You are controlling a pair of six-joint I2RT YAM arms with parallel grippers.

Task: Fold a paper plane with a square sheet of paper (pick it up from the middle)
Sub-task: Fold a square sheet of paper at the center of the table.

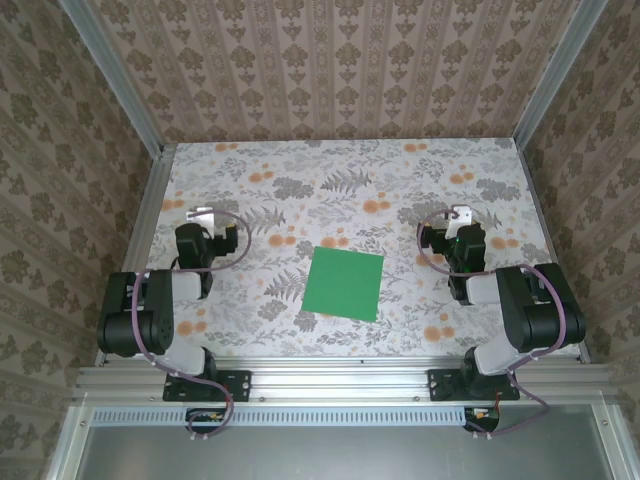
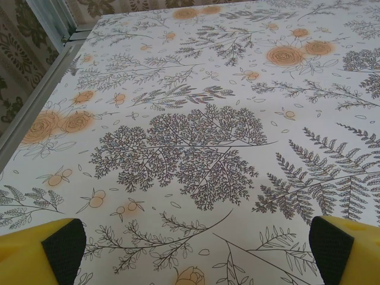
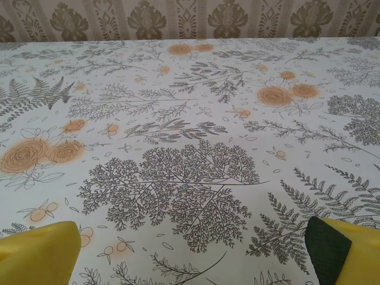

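The square sheet of paper (image 1: 345, 283) is bright green and lies flat and unfolded on the floral tabletop (image 1: 330, 185), near the front edge between the two arms. The paper plane is out of view. My left gripper (image 1: 203, 214) hovers over the table to the sheet's left and a little farther back. Its yellow fingers (image 2: 62, 246) stand wide apart, so my left gripper (image 2: 199, 249) is open with only tablecloth between them. My right gripper (image 1: 458, 214) is on the sheet's right, level with the left one. My right gripper (image 3: 190, 252) is open and holds nothing, fingers (image 3: 338, 249) spread.
Aluminium rails (image 1: 145, 215) border the table on the left, right and front; the left rail (image 2: 35, 113) runs close beside the left gripper. Patterned wallpaper walls (image 3: 190, 21) close in the back and sides. Open tabletop stretches beyond both grippers.
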